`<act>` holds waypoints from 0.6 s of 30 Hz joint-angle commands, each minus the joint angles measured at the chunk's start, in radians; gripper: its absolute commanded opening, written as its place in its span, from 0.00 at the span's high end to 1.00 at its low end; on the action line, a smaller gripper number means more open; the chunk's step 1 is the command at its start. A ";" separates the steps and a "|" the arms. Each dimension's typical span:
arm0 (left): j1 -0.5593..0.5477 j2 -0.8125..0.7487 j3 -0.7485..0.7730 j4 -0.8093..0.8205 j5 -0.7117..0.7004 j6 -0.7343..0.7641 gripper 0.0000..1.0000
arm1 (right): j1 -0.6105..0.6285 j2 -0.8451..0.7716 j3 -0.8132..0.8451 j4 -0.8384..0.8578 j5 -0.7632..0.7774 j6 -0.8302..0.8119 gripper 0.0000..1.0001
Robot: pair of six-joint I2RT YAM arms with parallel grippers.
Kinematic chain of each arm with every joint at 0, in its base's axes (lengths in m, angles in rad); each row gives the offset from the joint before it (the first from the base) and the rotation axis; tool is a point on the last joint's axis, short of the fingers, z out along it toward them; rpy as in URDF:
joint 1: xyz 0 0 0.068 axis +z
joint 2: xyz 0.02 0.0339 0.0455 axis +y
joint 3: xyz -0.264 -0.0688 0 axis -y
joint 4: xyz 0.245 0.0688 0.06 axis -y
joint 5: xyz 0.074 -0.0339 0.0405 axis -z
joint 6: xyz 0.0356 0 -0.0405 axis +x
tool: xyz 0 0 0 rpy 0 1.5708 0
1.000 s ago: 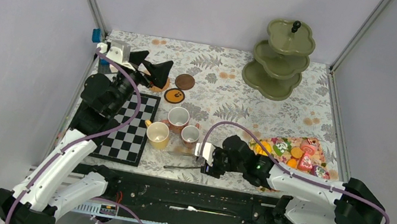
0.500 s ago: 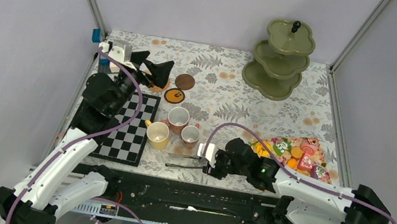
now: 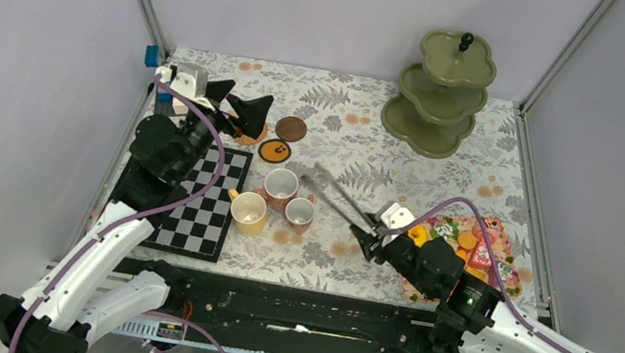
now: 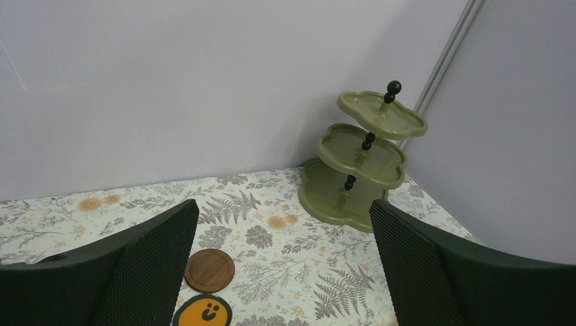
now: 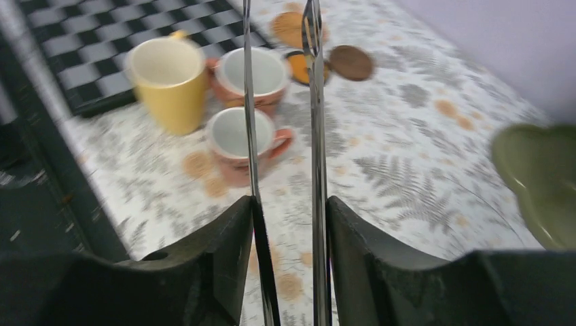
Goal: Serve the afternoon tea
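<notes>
3-tier stand on floral cloth, grey walls

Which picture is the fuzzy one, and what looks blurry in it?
Right wrist view: the yellow mug, the two pinkish mugs behind the tongs and the green stand at the edge are smeared. Left wrist view: the green stand is crisp. Top view: sharp except for the blurred tongs.
</notes>
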 commanded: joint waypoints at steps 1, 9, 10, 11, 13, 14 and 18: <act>-0.004 -0.006 0.002 0.049 -0.015 0.012 0.01 | 0.004 -0.018 -0.026 0.131 0.419 0.134 0.50; -0.004 -0.012 0.004 0.050 -0.009 -0.002 0.01 | -0.078 0.324 0.070 0.196 0.633 0.288 0.46; -0.005 -0.013 0.004 0.051 -0.007 -0.002 0.01 | -0.118 0.380 0.098 0.170 0.603 0.346 0.42; -0.005 -0.014 0.004 0.051 -0.005 -0.004 0.01 | -0.160 0.430 0.123 0.146 0.568 0.410 0.39; -0.004 -0.015 0.004 0.052 -0.004 -0.006 0.01 | -0.219 0.541 0.168 0.121 0.505 0.510 0.40; -0.005 -0.013 0.004 0.053 -0.004 -0.007 0.01 | -0.227 0.594 0.185 0.129 0.492 0.526 0.42; -0.005 -0.009 0.002 0.055 -0.001 -0.012 0.01 | -0.228 0.796 0.266 0.141 0.471 0.565 0.42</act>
